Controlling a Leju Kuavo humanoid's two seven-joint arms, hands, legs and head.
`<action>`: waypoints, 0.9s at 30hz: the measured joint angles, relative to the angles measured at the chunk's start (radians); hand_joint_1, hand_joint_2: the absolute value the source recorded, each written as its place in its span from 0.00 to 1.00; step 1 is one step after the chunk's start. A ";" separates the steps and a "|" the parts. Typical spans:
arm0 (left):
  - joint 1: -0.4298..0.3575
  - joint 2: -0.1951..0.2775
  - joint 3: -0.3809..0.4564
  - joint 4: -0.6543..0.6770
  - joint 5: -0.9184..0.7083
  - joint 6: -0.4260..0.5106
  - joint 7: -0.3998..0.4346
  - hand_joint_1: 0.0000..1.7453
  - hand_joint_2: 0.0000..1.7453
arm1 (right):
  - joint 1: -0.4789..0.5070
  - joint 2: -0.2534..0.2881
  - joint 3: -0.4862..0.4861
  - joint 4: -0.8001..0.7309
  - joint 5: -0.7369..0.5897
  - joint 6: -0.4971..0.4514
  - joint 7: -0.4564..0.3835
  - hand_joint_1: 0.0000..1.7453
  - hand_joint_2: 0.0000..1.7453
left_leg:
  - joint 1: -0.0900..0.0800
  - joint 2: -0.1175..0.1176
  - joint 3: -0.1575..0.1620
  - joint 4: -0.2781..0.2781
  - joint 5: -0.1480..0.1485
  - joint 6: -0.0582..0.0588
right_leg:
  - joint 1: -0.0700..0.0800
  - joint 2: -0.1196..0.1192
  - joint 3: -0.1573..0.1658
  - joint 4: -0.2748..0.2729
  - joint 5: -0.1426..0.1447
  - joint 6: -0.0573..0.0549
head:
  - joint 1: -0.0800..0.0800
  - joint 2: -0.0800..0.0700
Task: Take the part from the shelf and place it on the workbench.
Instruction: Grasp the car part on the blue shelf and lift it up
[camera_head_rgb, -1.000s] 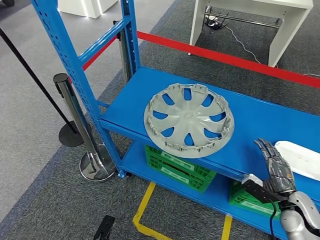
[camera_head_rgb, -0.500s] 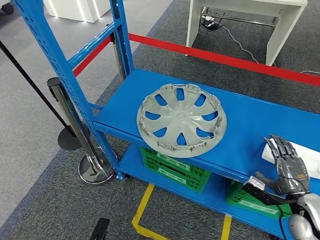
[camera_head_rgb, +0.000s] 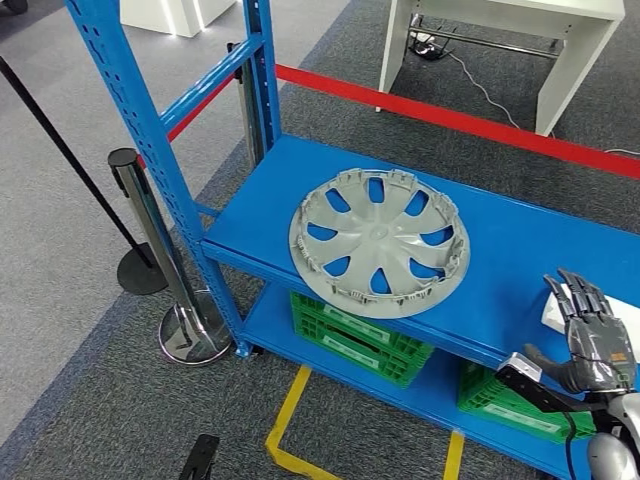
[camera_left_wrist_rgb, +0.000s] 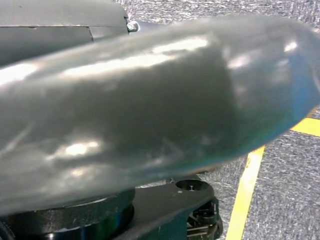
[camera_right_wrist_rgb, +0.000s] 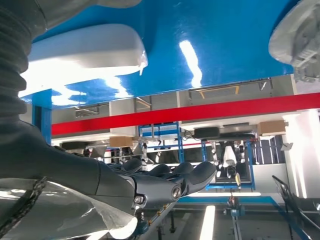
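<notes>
A grey wheel cover (camera_head_rgb: 379, 243) lies flat on the blue shelf board (camera_head_rgb: 513, 235), and its edge shows in the right wrist view (camera_right_wrist_rgb: 300, 35). A white moulded part (camera_head_rgb: 553, 306) lies on the same board at the far right (camera_right_wrist_rgb: 86, 47). My right hand (camera_head_rgb: 592, 335) hovers in front of the board's edge, over the near left end of the white part. Its fingers (camera_right_wrist_rgb: 170, 180) are stretched out and apart with nothing in them. The hand hides part of the white piece in the head view.
Two green crates (camera_head_rgb: 358, 335) (camera_head_rgb: 506, 405) stand on the lower shelf. Blue uprights (camera_head_rgb: 136, 110) rise at the left, with a chrome stanchion (camera_head_rgb: 147, 210) beside them. A red barrier tape (camera_head_rgb: 453, 115) runs behind the shelf, before a white table (camera_head_rgb: 528, 30). A yellow line (camera_head_rgb: 287, 420) marks the carpet.
My right hand has moved to the right, from beside the white part to over its near end. The view swayed briefly; the wheel cover has not moved.
</notes>
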 joint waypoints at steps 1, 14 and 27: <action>0.000 0.000 0.000 0.000 0.000 0.000 0.000 0.00 0.00 | 0.000 0.000 -0.001 0.000 0.001 0.000 0.001 0.00 1.00 | 0.000 0.000 0.000 0.000 0.000 -0.001 | 0.000 0.000 0.011 -0.021 0.010 0.000 | 0.000 0.000; 0.002 0.000 0.001 0.000 -0.008 0.000 0.003 0.00 0.00 | -0.002 -0.009 -0.017 0.018 0.039 0.009 0.040 0.00 1.00 | -0.004 0.000 -0.068 0.151 -0.061 -0.036 | 0.003 0.001 0.059 -0.108 0.014 -0.040 | -0.007 0.000; -0.002 -0.001 0.002 0.000 -0.016 -0.001 0.005 0.00 0.00 | -0.018 -0.032 -0.039 0.097 0.040 0.039 0.052 0.00 1.00 | -0.006 0.002 0.003 -0.012 0.005 0.007 | 0.005 -0.001 -0.055 0.108 -0.096 -0.001 | -0.003 0.000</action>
